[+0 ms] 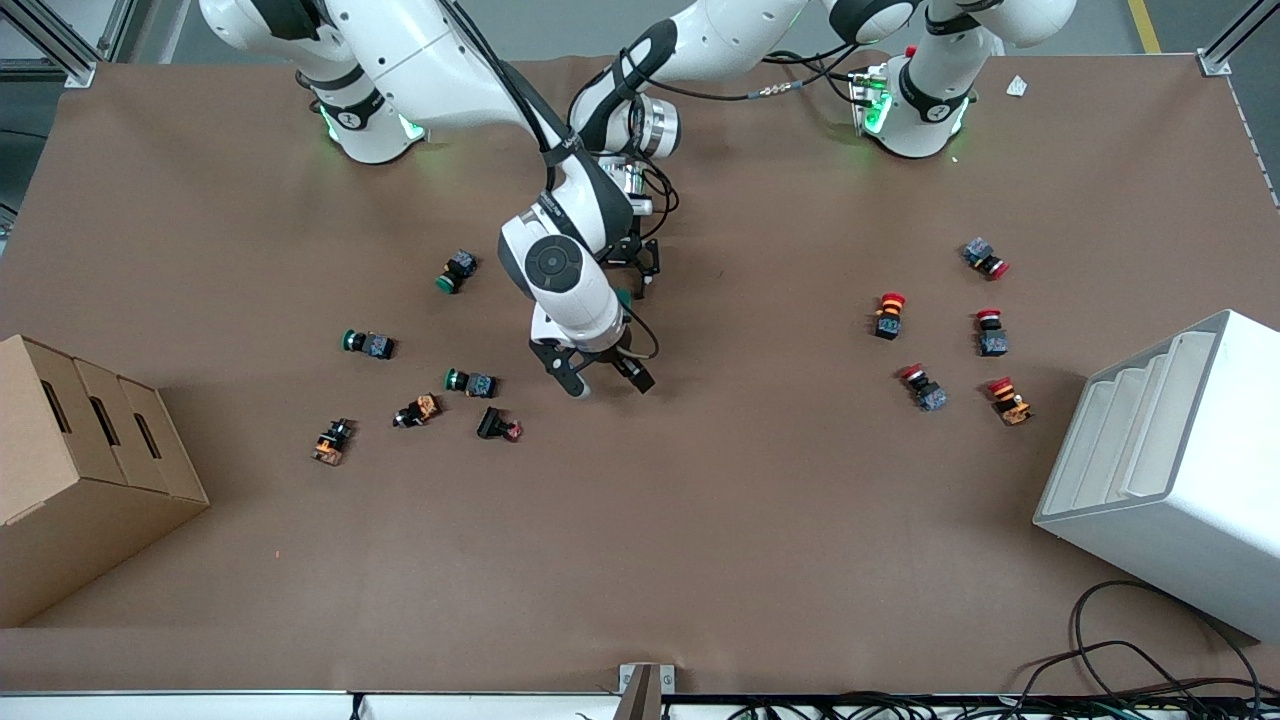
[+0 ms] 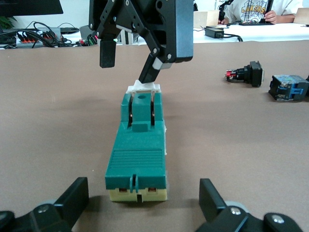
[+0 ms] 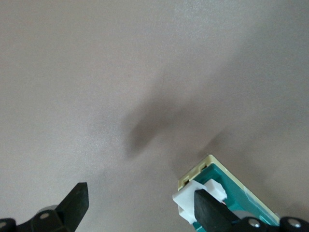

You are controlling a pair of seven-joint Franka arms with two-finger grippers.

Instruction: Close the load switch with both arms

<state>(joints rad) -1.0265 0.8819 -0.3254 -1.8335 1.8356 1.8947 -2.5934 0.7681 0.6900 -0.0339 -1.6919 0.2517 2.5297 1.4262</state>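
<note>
Here the dark green oblong load switch (image 2: pixel 137 154), hidden by arms from the front, lies between the released left hand (image 2: pixel 140 205) and right hand (image 2: pixel 129 63), one right fingertip (image 3: pixel 208 210) touching its white lever (image 2: pixel 143 87).

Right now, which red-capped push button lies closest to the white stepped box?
The red-capped button just beside the white stepped box, nearest the front camera of the five. The other four lie farther from the box.

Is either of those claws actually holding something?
No. The load switch lies on the table between the left gripper's open jaws; one right gripper finger touches its white lever.
</note>
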